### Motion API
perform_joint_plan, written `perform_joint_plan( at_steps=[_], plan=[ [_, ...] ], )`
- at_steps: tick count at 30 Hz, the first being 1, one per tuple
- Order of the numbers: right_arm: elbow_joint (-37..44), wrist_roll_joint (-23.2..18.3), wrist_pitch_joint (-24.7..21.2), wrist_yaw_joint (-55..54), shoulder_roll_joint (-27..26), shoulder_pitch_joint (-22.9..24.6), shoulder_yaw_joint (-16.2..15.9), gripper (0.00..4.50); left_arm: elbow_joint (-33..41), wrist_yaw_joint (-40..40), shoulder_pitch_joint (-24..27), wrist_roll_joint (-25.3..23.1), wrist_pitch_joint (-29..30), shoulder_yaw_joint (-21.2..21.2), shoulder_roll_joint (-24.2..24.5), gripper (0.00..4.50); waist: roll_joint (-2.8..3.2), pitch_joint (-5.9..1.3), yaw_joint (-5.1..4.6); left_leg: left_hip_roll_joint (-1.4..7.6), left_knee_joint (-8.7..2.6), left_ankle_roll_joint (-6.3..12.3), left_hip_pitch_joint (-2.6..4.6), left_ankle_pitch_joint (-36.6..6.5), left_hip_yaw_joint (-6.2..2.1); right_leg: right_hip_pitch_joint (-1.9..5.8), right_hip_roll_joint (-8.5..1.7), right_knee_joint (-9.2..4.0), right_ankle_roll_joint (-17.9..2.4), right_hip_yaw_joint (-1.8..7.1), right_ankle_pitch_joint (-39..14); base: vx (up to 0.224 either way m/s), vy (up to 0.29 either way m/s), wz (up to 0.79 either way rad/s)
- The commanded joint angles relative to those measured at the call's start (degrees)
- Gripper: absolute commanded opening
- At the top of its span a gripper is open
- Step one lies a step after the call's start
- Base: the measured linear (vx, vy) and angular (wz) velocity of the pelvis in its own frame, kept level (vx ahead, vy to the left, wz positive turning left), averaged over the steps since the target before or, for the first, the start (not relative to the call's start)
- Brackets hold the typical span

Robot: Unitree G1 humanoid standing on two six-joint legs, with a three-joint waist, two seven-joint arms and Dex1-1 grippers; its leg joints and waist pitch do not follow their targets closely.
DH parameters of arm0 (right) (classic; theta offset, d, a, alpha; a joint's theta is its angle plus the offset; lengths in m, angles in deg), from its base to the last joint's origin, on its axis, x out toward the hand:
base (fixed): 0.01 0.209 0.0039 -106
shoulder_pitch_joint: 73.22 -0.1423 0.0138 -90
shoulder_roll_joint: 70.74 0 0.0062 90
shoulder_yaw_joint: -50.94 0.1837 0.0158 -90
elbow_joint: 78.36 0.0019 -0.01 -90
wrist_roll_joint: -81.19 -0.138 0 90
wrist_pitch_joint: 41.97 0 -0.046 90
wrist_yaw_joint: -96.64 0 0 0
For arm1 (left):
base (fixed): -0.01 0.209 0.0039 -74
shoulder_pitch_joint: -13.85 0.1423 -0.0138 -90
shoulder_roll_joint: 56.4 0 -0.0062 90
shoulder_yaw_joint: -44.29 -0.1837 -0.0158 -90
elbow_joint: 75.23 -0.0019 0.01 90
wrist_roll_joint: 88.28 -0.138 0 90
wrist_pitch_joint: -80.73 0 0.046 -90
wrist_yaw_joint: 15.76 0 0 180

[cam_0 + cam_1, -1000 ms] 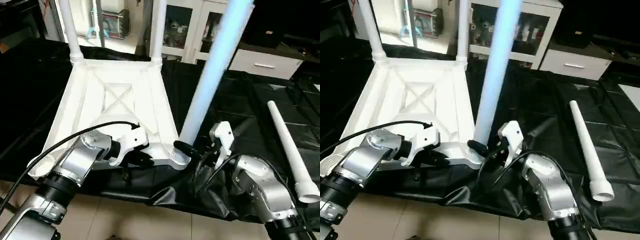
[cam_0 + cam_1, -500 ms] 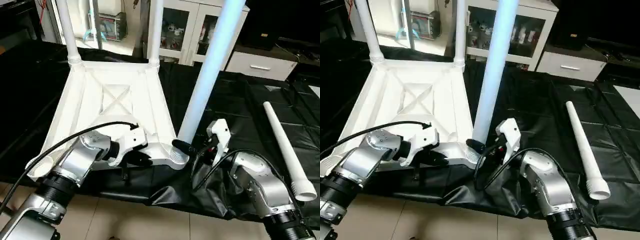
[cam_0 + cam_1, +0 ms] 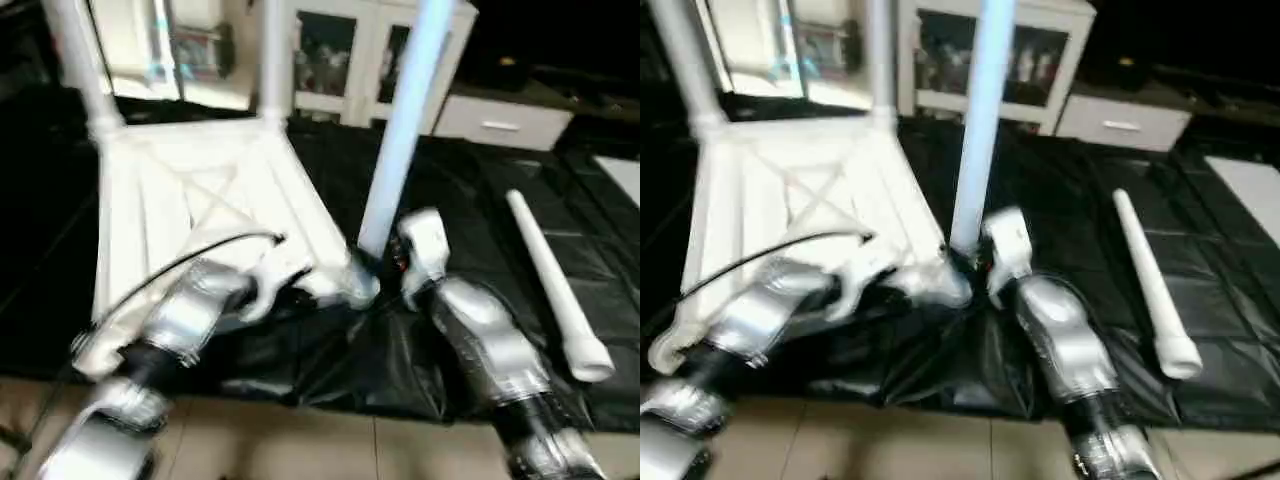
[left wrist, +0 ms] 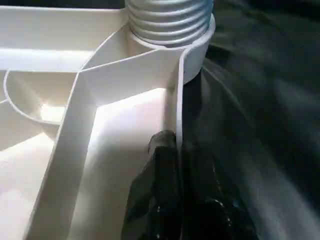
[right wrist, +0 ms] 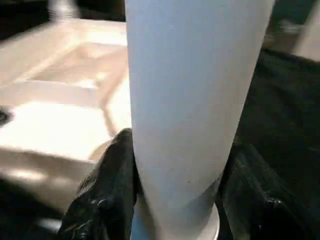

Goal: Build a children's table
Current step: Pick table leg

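Upright, the leg (image 5: 192,100) rises from its socket, gripped by the right end effector (image 5: 175,200); left clamps the tabletop rim (image 4: 178,105).

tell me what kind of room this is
Probably a lab or workshop room: black sheeting covers the work surface, a white glass-door cabinet stands behind, and the floor is tiled.

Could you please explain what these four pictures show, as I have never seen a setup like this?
A two-armed humanoid robot is building a children's table. Two pictures come from its head cameras, looking down; two from cameras on its wrists. The tabletop lies upside down on a black sheet. Two legs stand in its far sockets. The right gripper grasps a third leg standing in the near corner. The left gripper clamps the top's rim. The fourth leg lies loose on the sheet.
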Motion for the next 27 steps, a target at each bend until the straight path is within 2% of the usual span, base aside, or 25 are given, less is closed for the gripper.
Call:
perform_joint_plan(
  at_steps=[1,3,4,5,6,7,8,11,13,16,18,19,20,22,23,27],
  plan=[
    [-11.0,3.9,-4.1,-6.7,-0.3,1.4,0.5,1.86,-1.4,-6.5,-3.2,1.7,-0.5,4.1,-3.3,0.00,0.25,-1.73,-0.42,3.09,-5.36,-4.79,1.23,-30.7,-2.77,-0.56,-3.54,-5.62,-5.4,1.63,-31.4,0.000,0.000,0.00],
    [-17.5,3.7,-3.9,-16.6,-3.4,-3.2,3.5,1.86,-4.7,-14.4,-6.5,1.5,1.5,6.1,-7.5,0.00,0.35,-1.81,-0.68,3.04,-5.42,-5.09,1.28,-30.6,-2.68,-0.66,-3.39,-5.52,-6.0,1.58,-28.9,0.000,0.000,0.00],
    [-19.3,3.2,-3.5,-18.8,-4.3,-4.6,4.5,1.86,-5.5,-16.4,-7.4,1.5,1.5,6.6,-8.7,0.00,0.32,-2.25,-0.61,3.08,-5.37,-5.16,1.29,-29.7,-2.70,-0.32,-3.38,-5.30,-6.2,1.54,-26.2,0.000,0.000,0.00],
    [-20.5,2.8,-3.1,-20.1,-4.9,-5.5,5.0,1.86,-5.9,-17.2,-8.1,1.5,1.5,6.7,-9.6,0.00,0.42,-2.48,-0.40,3.23,-5.42,-5.07,1.03,-27.4,-2.60,-0.02,-3.45,-4.92,-6.7,1.71,-22.7,0.000,0.000,0.00],
    [-22.2,2.2,-1.7,-20.9,-6.1,-7.0,5.7,1.86,-6.7,-18.2,-9.1,1.4,1.4,7.1,-10.9,0.00,0.31,-2.56,-0.35,3.21,-5.44,-4.49,0.48,-23.4,-2.28,0.27,-3.23,-4.42,-7.7,1.81,-16.4,0.000,0.000,0.00],
    [-22.7,1.8,-1.0,-20.7,-6.6,-7.5,6.1,1.86,-7.0,-18.7,-9.4,1.3,1.1,7.2,-11.4,0.00,0.07,-2.57,-0.17,3.07,-5.20,-3.50,0.41,-20.9,-1.74,0.35,-3.20,-4.17,-8.2,1.91,-13.2,0.000,0.000,0.00],
    [-22.9,1.5,-0.7,-20.5,-6.8,-7.8,6.3,1.86,-7.2,-19.0,-9.6,1.3,0.9,7.4,-11.6,0.00,0.00,-2.64,0.15,3.08,-4.92,-2.32,0.54,-19.4,-1.43,0.41,-3.22,-4.08,-8.7,1.97,-11.8,0.000,0.000,0.00],
    [-23.5,1.9,0.2,-20.2,-7.2,-8.7,6.3,1.86,-7.6,-19.5,-10.0,1.2,0.7,7.3,-11.6,0.00,-0.10,-2.79,0.47,3.07,-4.60,-0.80,0.52,-16.9,-1.10,0.55,-3.18,-3.91,-9.2,2.01,-10.5,0.055,-0.022,0.03],
    [-24.3,2.3,0.9,-20.3,-7.3,-9.2,6.3,1.86,-8.2,-19.6,-10.1,1.2,0.5,7.4,-11.1,0.00,-0.15,-3.00,0.70,3.06,-4.35,0.18,0.22,-13.1,-0.96,0.95,-3.09,-3.35,-10.2,1.95,-6.9,0.058,-0.037,0.00],
    [-26.2,2.8,1.9,-20.7,-7.4,-10.0,6.6,1.86,-9.5,-20.1,-10.6,1.2,0.3,7.7,-10.6,0.00,-0.15,-3.23,1.09,2.86,-4.00,1.76,0.14,-7.9,-0.64,1.35,-2.87,-2.62,-11.6,1.92,-0.8,0.017,-0.012,-0.01],
    [-28.3,3.0,3.3,-20.7,-7.5,-10.9,7.1,1.86,-10.5,-20.5,-10.9,1.2,0.0,8.1,-10.4,0.00,-0.12,-3.12,1.23,2.87,-3.97,2.27,0.26,-7.5,-0.55,1.27,-2.77,-2.64,-12.2,1.92,-0.5,0.000,0.000,0.00],
    [-29.0,3.1,3.8,-20.5,-7.5,-11.1,7.3,1.86,-10.7,-20.5,-11.0,1.2,0.0,8.2,-10.3,0.00,-0.01,-3.01,1.31,3.03,-4.09,2.07,0.42,-8.7,-0.57,1.19,-2.83,-2.80,-12.4,1.89,-2.2,0.000,0.000,0.00],
    [-29.1,3.1,4.0,-20.3,-7.6,-11.1,7.3,1.86,-10.8,-20.4,-11.0,1.2,0.0,8.3,-10.2,0.00,0.21,-2.90,1.24,3.12,-4.28,1.49,0.44,-10.5,-0.65,1.16,-2.80,-2.99,-12.2,1.88,-4.4,0.000,0.000,0.00],
    [-28.9,3.1,4.1,-20.1,-7.6,-11.1,7.3,1.86,-10.9,-20.2,-10.9,1.2,0.0,8.4,-10.0,0.00,0.10,-2.92,1.15,3.17,-4.41,0.50,0.50,-12.2,-0.71,1.13,-2.78,-3.18,-11.5,1.88,-6.4,0.000,0.000,0.00],
    [-28.8,3.1,4.3,-19.8,-7.5,-11.1,7.2,1.86,-10.9,-20.1,-10.9,1.2,0.0,8.5,-10.0,0.00,0.33,-2.93,1.15,3.19,-4.46,0.02,0.61,-12.8,-0.74,1.02,-2.78,-3.22,-11.3,1.91,-6.8,0.000,0.000,0.00],
    [-29.1,3.4,4.6,-19.5,-7.5,-11.3,7.1,1.86,-11.0,-19.9,-10.9,1.3,0.0,8.4,-10.0,0.00,0.16,-2.97,1.09,3.12,-4.41,-0.14,0.55,-12.5,-0.68,1.06,-2.70,-3.12,-11.3,1.91,-5.5,0.000,0.000,0.00]
  ],
)
